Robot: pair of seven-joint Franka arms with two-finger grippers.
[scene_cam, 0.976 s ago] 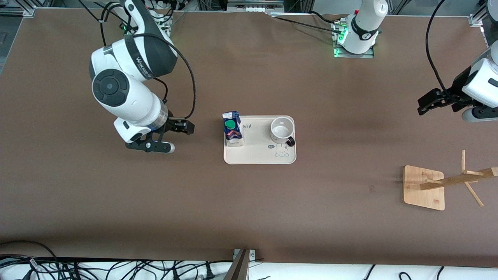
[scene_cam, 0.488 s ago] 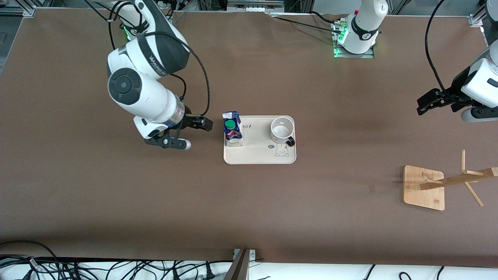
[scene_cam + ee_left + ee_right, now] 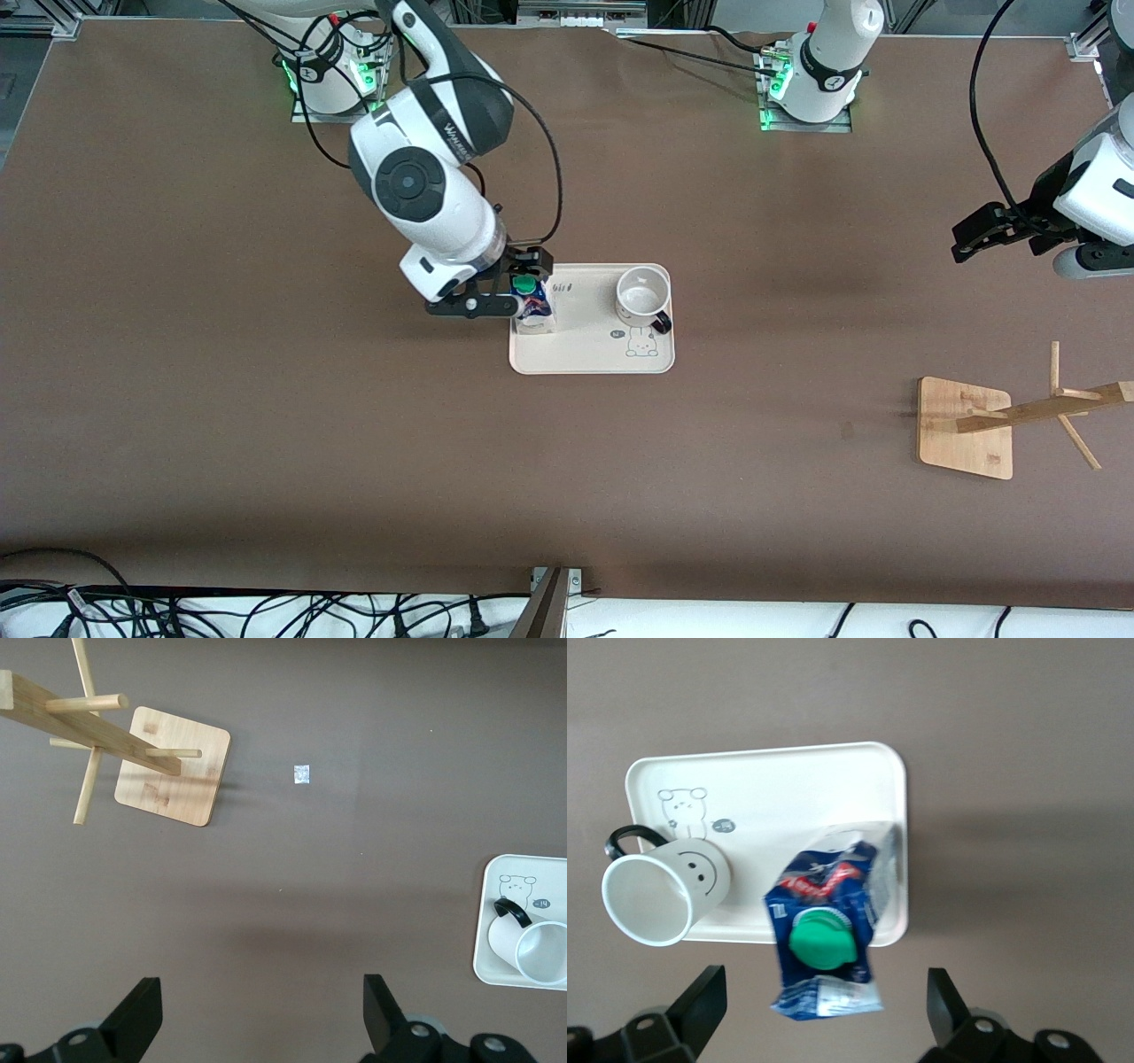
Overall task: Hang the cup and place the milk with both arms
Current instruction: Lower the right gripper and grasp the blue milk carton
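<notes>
The milk (image 3: 534,309), a blue and white carton with a green cap, stands on the cream tray (image 3: 592,357) at the end toward the right arm. The cup (image 3: 642,295), white with a black handle, stands on the same tray toward the left arm's end. My right gripper (image 3: 516,283) hovers open over the milk (image 3: 824,930), its fingers (image 3: 700,1005) spread wide and touching nothing; the cup (image 3: 664,890) shows beside the milk. My left gripper (image 3: 1028,248) waits open above bare table at the left arm's end, fingers (image 3: 385,1014) apart, nothing between them.
A wooden cup rack (image 3: 966,428) with a square base and pegged post stands toward the left arm's end, nearer the front camera than the tray; its base (image 3: 173,766) and the tray's rim (image 3: 485,930) show in the left wrist view. A small white speck (image 3: 302,773) lies on the brown table.
The right arm has swung from the right arm's end of the table toward the tray and now has its open gripper over the milk. The left arm has barely moved.
</notes>
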